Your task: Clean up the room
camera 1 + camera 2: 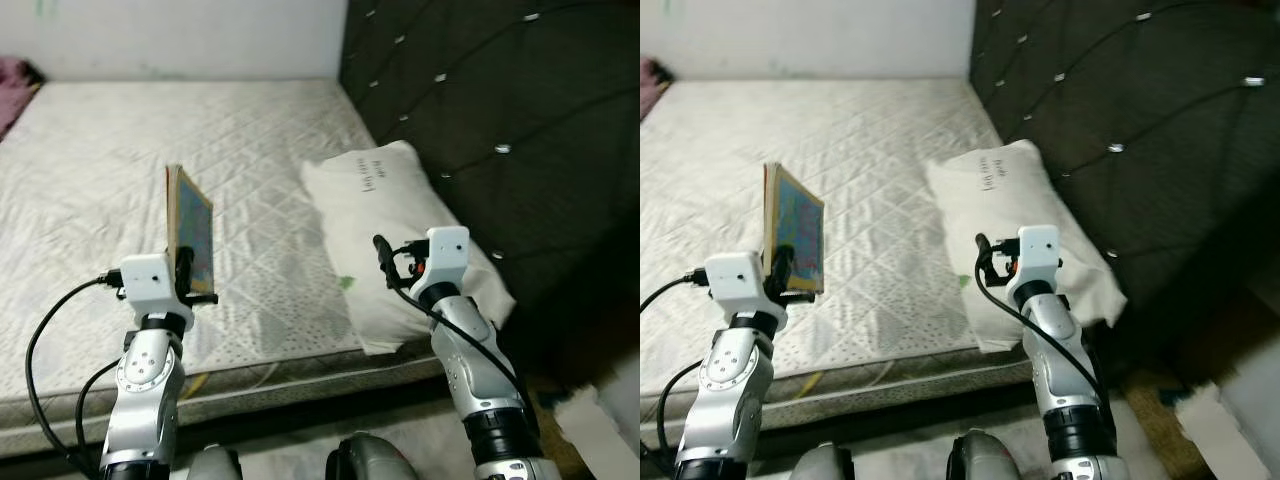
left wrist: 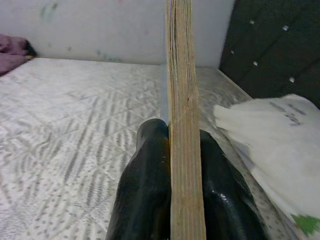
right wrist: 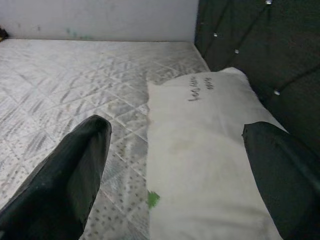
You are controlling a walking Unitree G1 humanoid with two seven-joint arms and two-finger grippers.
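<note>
My left gripper (image 1: 184,268) is shut on a thin book (image 1: 189,232) with a colourful cover, held upright on edge above the mattress (image 1: 100,170). In the left wrist view the book's page edge (image 2: 184,125) stands between the two black fingers (image 2: 145,185). My right gripper (image 1: 385,262) is open and holds nothing. It hovers over the near part of a white pillow (image 1: 385,215) with handwriting on it; the right wrist view shows the pillow (image 3: 200,145) between the spread fingers (image 3: 75,175).
A dark tufted headboard (image 1: 510,120) rises along the right of the bed. A white wall (image 1: 170,35) runs behind. Purple cloth (image 1: 12,85) lies at the far left corner. The mattress's front edge (image 1: 260,385) is just before me, with pale clutter (image 1: 600,420) on the floor at right.
</note>
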